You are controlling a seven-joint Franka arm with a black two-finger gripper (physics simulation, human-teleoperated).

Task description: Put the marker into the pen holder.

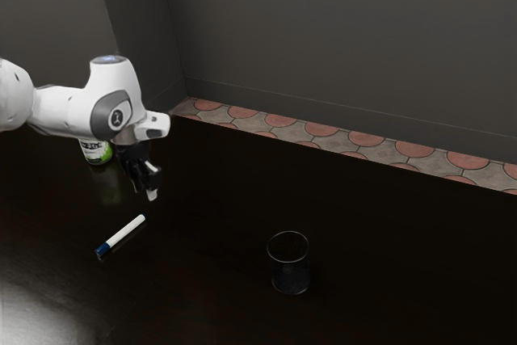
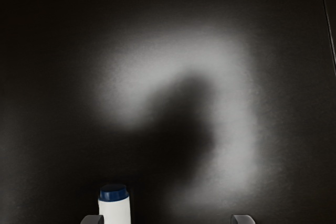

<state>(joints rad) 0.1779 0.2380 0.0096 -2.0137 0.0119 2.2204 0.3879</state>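
Marker (image 1: pixel 123 234) lies flat on the table (image 1: pixel 210 199), below your jaws and a little to the exterior view's left of them; the jaws stand open, well spread, gripping nothing. In the wrist view its blue end sits closer to one fingertip than the other, so if you descend without centring, I'd expect that finger to land on the barrel or knock it into a roll. Close too near the end and the marker may pivot and hang crooked. Past the jaws, partly behind the hand, you have a green-and-white container (image 1: pixel 97 153); a wide swing back that way could bump it. Farther off, toward the exterior view's right, the clear pen holder (image 1: pixel 291 271) stands upright, well apart from the jaws. Its walls are hard to pick out against the dark surface, so you could misjudge the rim, catch the marker on it and tip the holder.
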